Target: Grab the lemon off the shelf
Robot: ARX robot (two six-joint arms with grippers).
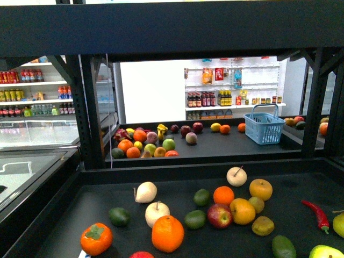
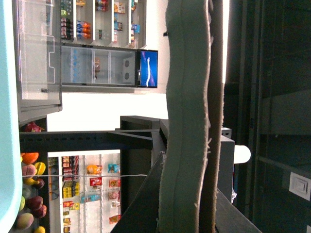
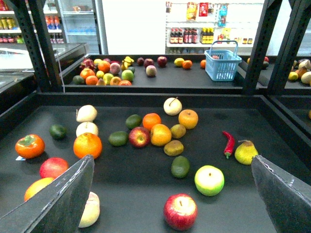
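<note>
The lemon, a yellow oval fruit, lies among mixed fruit on the dark tray of the black shelf. In the right wrist view the lemon sits mid-tray between a red apple and a brownish fruit. My right gripper is open and empty. It hovers over the near part of the tray, well short of the lemon. My left gripper is shut on nothing, its pads pressed together, turned sideways away from the tray. Neither arm shows in the front view.
Between the right fingers lie a red apple, a green apple and an avocado. A rounder orange-yellow citrus, oranges, a persimmon and a red chilli share the tray. A blue basket stands on the far tray.
</note>
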